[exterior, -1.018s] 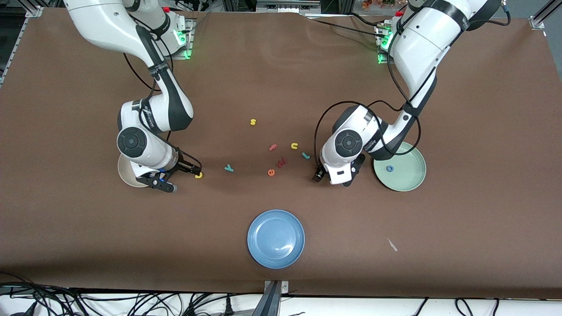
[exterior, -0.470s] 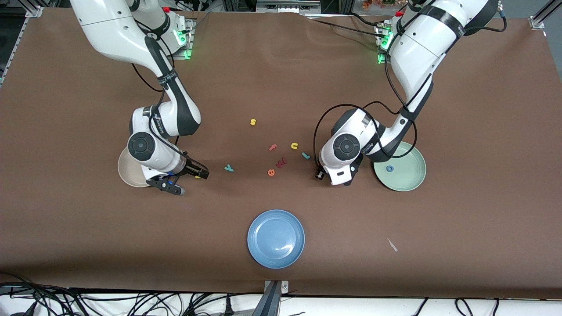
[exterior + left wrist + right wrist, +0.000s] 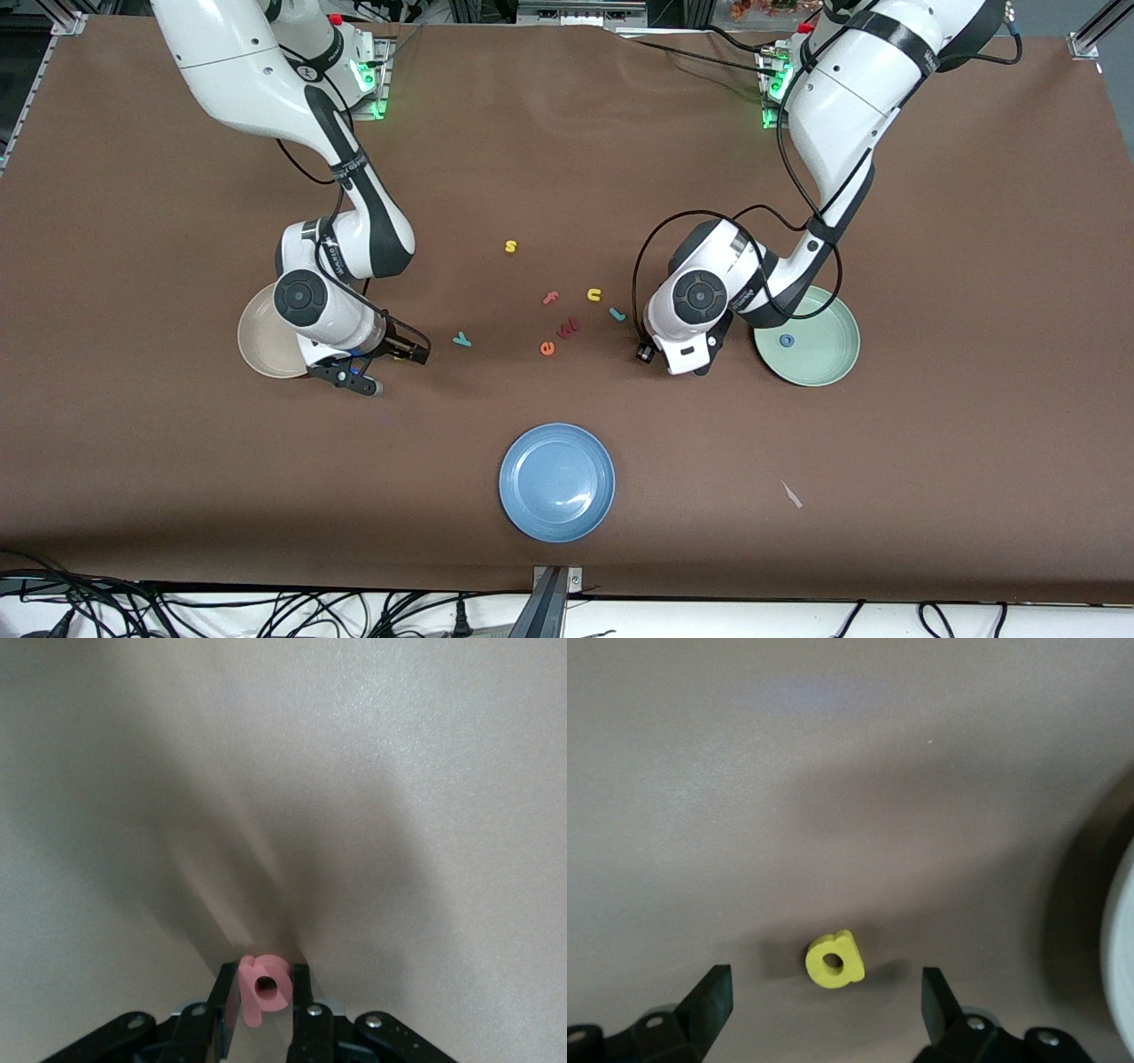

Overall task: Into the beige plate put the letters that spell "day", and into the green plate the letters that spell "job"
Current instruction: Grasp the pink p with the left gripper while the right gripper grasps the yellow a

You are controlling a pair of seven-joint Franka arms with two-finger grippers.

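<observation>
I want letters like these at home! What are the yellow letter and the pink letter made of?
The yellow letter looks like soft foam: thick and chunky, dull with no shine, rounded edges. The pink letter, pinched in the left gripper, has the same matte, spongy look and seems slightly squashed, so probably foam too. I cannot be sure from looks alone.

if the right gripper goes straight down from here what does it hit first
Likely the yellow a, which lies on the table between the open fingers of the right gripper. Nothing else shows below it.
</observation>
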